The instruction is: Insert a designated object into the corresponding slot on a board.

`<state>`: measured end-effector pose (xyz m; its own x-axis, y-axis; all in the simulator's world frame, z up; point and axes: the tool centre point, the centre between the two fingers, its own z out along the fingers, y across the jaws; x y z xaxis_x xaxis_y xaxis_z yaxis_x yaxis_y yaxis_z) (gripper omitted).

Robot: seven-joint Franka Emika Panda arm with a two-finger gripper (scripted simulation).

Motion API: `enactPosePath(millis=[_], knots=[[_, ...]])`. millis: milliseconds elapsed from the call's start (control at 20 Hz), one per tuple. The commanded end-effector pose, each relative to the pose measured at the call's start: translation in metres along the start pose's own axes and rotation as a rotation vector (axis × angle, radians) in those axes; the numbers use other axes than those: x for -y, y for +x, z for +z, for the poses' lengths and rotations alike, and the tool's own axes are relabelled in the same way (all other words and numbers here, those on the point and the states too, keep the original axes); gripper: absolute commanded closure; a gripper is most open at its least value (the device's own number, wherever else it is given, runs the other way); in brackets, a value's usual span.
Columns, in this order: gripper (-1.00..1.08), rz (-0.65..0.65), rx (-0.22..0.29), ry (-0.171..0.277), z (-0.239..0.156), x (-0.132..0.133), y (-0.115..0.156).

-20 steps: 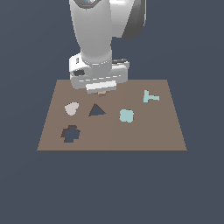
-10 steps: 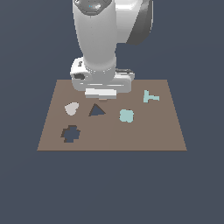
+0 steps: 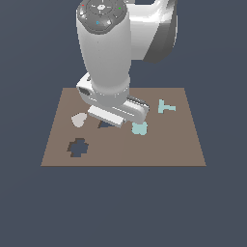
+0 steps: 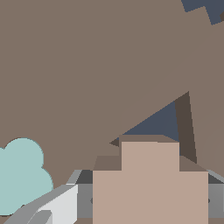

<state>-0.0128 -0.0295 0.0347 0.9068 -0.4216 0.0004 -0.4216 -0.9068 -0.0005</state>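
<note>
My gripper [image 3: 112, 120] hangs over the middle of the brown board [image 3: 169, 144], its fingers hidden under the hand in the exterior view. In the wrist view the gripper [image 4: 148, 199] is shut on the pale peach-tan lobed piece [image 4: 148, 183], held just above the dark triangular hole [image 4: 159, 124]. Grey fingers show on both sides of the piece. The lobed cross-like slot [image 3: 77, 147] lies near the board's front corner on the exterior view's left, apart from the gripper. Only a corner of the slot [image 4: 205, 8] shows in the wrist view.
A light grey rounded piece [image 3: 78, 119] lies behind the slot. A pale teal lobed piece [image 3: 139, 128] lies right of the gripper and shows in the wrist view [image 4: 19, 175]. A teal T-shaped piece [image 3: 166, 106] lies further back right. The triangular hole [image 3: 103, 125] is mostly hidden.
The arm has swung from the board's back edge toward its front and turned, carrying the peach-tan piece to above the triangular hole.
</note>
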Motion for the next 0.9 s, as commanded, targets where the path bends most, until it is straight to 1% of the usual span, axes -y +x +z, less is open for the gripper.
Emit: enactPosePath(millis=[0,400,850], knots=[[1.08,0.109,-0.001,0.000,-0.001,0.004,0.014],[1.08,0.461,-0.001,0.000,-0.003,0.003,0.061],[1.08,0.839,0.000,0.000,-0.005,-0.016,0.107]])
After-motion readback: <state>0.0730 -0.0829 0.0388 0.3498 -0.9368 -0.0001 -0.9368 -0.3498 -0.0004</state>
